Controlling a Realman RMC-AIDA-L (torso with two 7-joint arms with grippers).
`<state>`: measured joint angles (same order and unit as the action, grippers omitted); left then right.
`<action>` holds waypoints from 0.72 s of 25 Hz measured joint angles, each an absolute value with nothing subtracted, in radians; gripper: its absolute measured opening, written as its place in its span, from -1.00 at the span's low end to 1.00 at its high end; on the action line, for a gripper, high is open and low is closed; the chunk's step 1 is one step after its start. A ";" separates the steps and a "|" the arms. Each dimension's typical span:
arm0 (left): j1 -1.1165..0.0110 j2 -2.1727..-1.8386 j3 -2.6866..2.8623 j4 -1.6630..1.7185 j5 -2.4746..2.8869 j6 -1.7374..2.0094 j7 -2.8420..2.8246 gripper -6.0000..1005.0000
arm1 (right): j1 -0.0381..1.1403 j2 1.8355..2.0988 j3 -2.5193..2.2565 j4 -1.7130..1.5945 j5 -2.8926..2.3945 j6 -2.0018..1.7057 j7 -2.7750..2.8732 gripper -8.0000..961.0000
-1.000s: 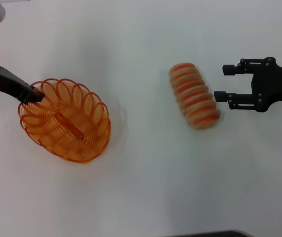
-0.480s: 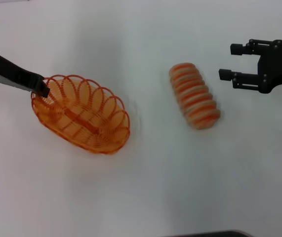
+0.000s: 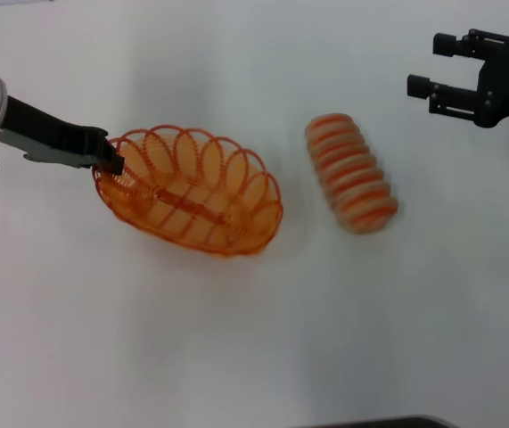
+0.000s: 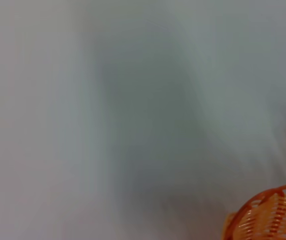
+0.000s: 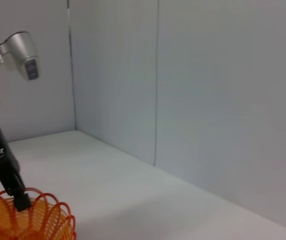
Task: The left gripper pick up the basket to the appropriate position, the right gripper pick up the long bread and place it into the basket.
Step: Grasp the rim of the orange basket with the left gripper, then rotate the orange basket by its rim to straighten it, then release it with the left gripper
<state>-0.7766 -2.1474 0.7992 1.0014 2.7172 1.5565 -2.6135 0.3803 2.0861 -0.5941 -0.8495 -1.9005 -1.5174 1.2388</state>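
Note:
The orange wire basket is left of centre in the head view. My left gripper is shut on its left rim. The basket also shows in the left wrist view and in the right wrist view, where the left gripper grips its rim. The long bread, tan with orange stripes, lies on the table right of the basket, a gap apart. My right gripper is open and empty at the far right, above and right of the bread.
A white table carries everything. Grey walls stand behind it in the right wrist view. A dark edge shows at the table's near side.
My left gripper has carried the basket to the right, toward the bread. My right gripper has drawn back up and to the right, away from the bread. The bread has not moved.

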 joint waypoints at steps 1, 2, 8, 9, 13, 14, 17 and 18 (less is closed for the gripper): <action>-0.770 -2.154 0.795 1.014 2.710 1.551 -2.625 -0.81 | 0.380 2.086 -0.593 -0.847 -1.892 -1.510 1.239 0.48; -0.765 -2.157 0.794 1.023 2.706 1.546 -2.633 -0.81 | 0.380 2.086 -0.593 -0.846 -1.886 -1.506 1.239 0.48; -0.699 -2.170 0.836 1.059 2.598 1.448 -2.684 -0.81 | 0.380 2.086 -0.592 -0.842 -1.864 -1.498 1.235 0.49; -0.686 -2.170 0.849 1.055 2.581 1.426 -2.689 -0.81 | 0.380 2.086 -0.592 -0.842 -1.861 -1.498 1.234 0.49; -0.666 -2.173 0.884 1.048 2.568 1.379 -2.699 -0.81 | 0.381 2.086 -0.592 -0.838 -1.849 -1.496 1.233 0.49; -0.660 -2.174 0.898 1.045 2.566 1.367 -2.706 -0.81 | 0.382 2.086 -0.592 -0.836 -1.846 -1.495 1.233 0.49; -0.646 -2.175 0.938 1.037 2.558 1.332 -2.725 -0.81 | 0.383 2.086 -0.592 -0.833 -1.841 -1.484 1.232 0.49; -0.640 -2.175 0.950 1.032 2.550 1.319 -2.731 -0.81 | 0.383 2.086 -0.594 -0.832 -1.841 -1.480 1.232 0.49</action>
<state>-0.6398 -2.1751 0.9499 1.0322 2.5500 1.3187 -2.7312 0.3834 2.0862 -0.5937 -0.8322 -1.8408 -1.4797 1.2321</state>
